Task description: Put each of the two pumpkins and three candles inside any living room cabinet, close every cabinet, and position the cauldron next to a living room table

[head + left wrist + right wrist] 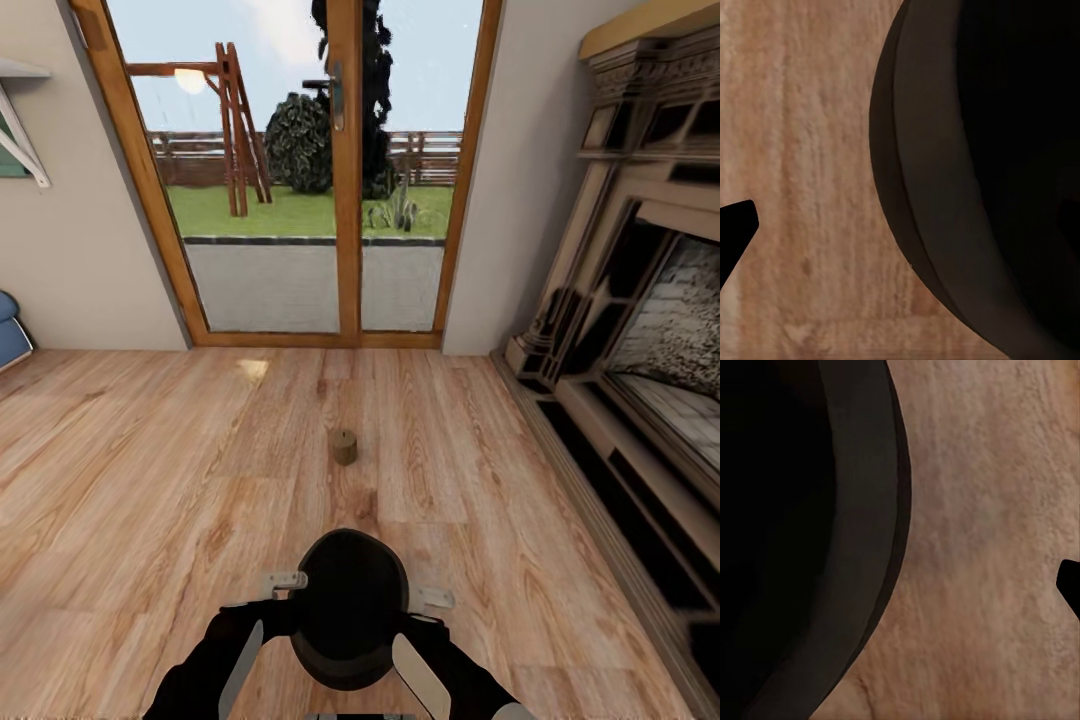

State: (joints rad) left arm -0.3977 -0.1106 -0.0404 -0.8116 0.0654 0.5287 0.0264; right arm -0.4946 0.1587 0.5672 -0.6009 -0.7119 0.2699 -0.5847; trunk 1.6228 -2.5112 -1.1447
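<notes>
Black and round, the cauldron [349, 610] sat between both arms, just ahead of the robot's trunk on the wooden floor [150, 470]. One candle [345, 446] stood upright farther off, straight ahead toward the glass door [300, 170], roughly equally near either arm. Whether either gripper was spread or closed could not be told. The fireplace [640, 330] lay to the right.

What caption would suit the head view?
Both arms flank a black cauldron over the wooden floor; a lone candle stands ahead.
</notes>
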